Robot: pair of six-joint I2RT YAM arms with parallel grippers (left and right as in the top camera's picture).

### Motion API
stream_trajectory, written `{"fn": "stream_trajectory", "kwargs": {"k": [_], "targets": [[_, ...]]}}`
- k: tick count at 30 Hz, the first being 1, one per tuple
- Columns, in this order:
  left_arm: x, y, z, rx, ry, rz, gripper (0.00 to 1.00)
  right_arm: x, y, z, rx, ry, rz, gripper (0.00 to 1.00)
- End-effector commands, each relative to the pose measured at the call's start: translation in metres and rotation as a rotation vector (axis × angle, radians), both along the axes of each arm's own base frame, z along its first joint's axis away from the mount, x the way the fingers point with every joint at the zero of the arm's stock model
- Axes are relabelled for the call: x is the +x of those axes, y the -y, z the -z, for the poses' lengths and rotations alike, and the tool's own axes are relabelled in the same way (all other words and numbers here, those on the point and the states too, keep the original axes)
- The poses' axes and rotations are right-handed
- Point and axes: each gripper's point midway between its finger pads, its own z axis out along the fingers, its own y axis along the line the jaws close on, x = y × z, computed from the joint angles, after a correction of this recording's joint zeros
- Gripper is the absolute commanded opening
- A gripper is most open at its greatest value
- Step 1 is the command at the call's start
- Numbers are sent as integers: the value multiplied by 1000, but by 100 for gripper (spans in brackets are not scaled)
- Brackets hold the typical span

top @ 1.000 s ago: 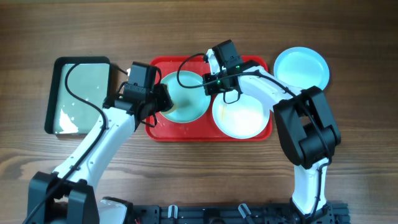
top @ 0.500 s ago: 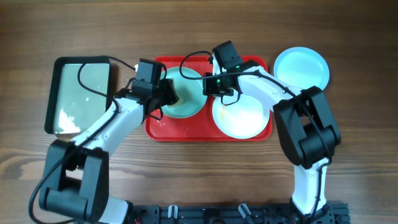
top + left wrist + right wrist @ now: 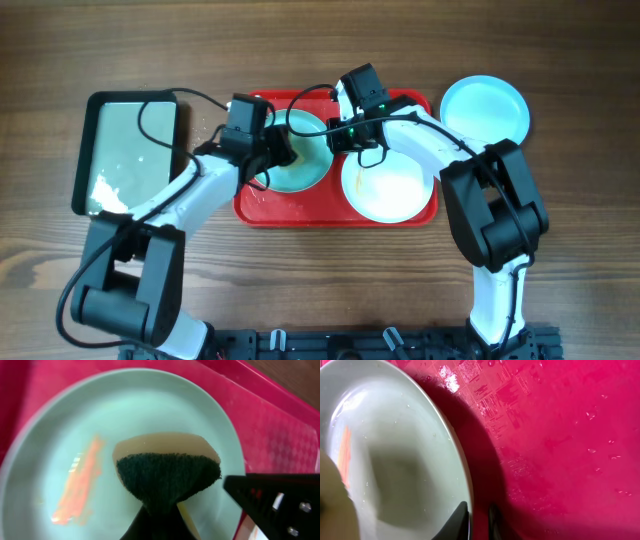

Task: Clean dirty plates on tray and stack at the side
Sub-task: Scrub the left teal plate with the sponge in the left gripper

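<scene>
The left gripper was clamped hard on the near end of a sponge with a dark green scouring face over pale yellow foam. The pad fanned out ahead of the fingers and lay pressed on a pale aqua-blue round plate. In the left wrist view an orange smear ran lengthwise along the plate's floor just to the left of the sponge, apart from it. By my reading, the next wipe needed to travel sideways across to that streak.

The right gripper was nearly closed and straddled the same plate's rim on the opposite side. One finger was over the plate's inside and the other outside it above the tray floor, apparently steadying the plate.

The plate sat in the left half of the large red rectangular plastic tray. A white round plate lay beside it in the right half. A second pale aqua-blue plate rested on the wooden table just off the tray's right end.
</scene>
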Motion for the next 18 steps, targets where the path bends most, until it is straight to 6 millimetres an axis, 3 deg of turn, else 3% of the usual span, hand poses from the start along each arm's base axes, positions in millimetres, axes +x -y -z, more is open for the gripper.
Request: {"fn": "stream_trajectory", "kwargs": {"k": [1, 5, 11, 18], "targets": [[-6, 15, 17, -4, -28, 33, 4, 4, 4, -3, -33, 27, 2, 7], [-5, 14, 28, 8, -40, 29, 4, 4, 5, -2, -36, 26, 4, 5], [2, -12, 35, 142, -16, -43, 4, 3, 5, -2, -40, 22, 2, 4], [-5, -67, 42, 466, -24, -43, 4, 1, 8, 0, -51, 14, 1, 4]]}}
